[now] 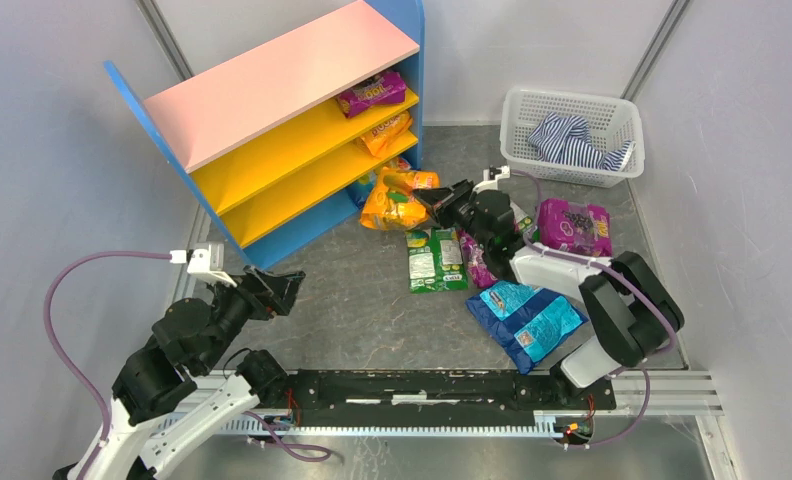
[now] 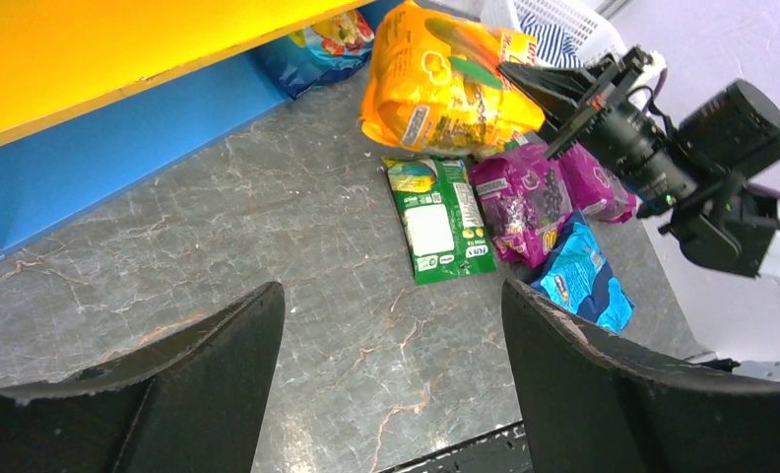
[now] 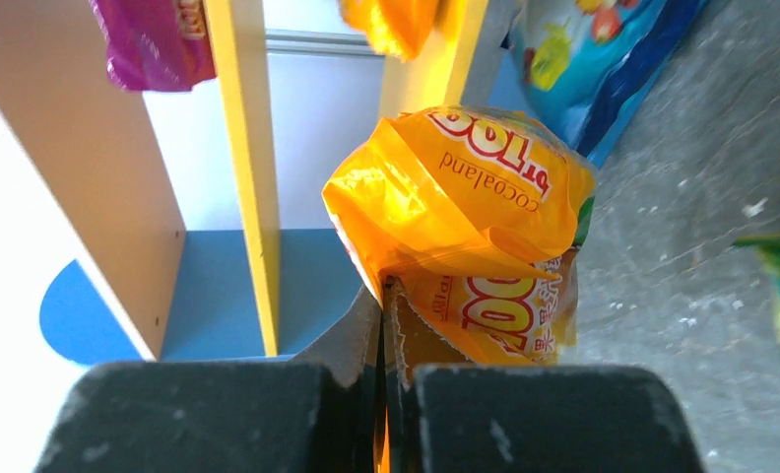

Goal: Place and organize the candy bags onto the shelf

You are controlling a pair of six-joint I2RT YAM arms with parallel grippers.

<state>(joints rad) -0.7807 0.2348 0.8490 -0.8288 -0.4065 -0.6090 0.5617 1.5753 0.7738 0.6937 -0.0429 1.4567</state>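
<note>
The shelf [image 1: 282,75] stands at the back left, holding a purple candy bag [image 1: 372,95] on its top yellow board and an orange one [image 1: 387,130] below. My right gripper [image 1: 427,197] is shut on the edge of an orange candy bag [image 1: 397,198] just in front of the shelf's right end; the right wrist view shows that bag [image 3: 465,197] crumpled in the shut jaws [image 3: 384,296]. Green bags [image 1: 435,260], two purple bags [image 1: 572,225] and a shiny blue bag [image 1: 527,318] lie on the floor. My left gripper [image 1: 287,285] hangs open and empty over bare floor [image 2: 391,291].
A white mesh basket [image 1: 517,105] with a striped cloth [image 1: 572,140] stands at the back right. Another blue bag [image 2: 322,44] lies at the shelf's foot. Grey walls close in on both sides, and a black rail [image 1: 422,385] runs along the near edge.
</note>
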